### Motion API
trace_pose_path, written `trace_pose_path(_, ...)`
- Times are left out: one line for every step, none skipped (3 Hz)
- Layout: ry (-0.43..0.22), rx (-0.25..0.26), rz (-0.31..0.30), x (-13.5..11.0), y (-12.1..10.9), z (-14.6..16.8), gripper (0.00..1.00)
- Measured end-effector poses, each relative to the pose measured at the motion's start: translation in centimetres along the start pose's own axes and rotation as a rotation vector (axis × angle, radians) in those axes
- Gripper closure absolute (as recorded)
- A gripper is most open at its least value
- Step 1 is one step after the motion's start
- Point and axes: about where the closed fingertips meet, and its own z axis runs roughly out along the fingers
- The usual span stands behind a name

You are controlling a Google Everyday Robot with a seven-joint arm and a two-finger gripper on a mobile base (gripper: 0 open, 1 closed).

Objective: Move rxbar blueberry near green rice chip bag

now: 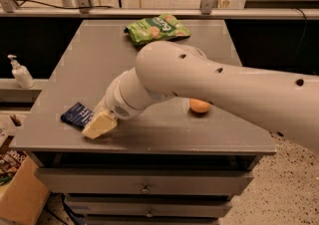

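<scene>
In the camera view the gripper (99,125) sits low at the front-left corner of the counter (94,55), against the right end of the blue bar (77,114). It is clenched, but whether it is grasping the bar I cannot tell. The green bag (157,28) lies well apart, at the far edge. The bar rests near the counter's front-left edge, so a shallow or off-centre grip could nudge it over the side. On the way across, the bulky arm (199,77) could sweep the orange ball (199,105) away.
</scene>
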Motion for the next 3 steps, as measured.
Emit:
trace_pose_path(0.0,0.0,0.0,0.0,0.0,0.0,1.0)
trace_pose_path(0.0,0.0,0.0,0.0,-0.01,0.0,1.0)
trace_pose_path(-0.001,0.001,0.0,-0.03,-0.03,-0.03,1.0)
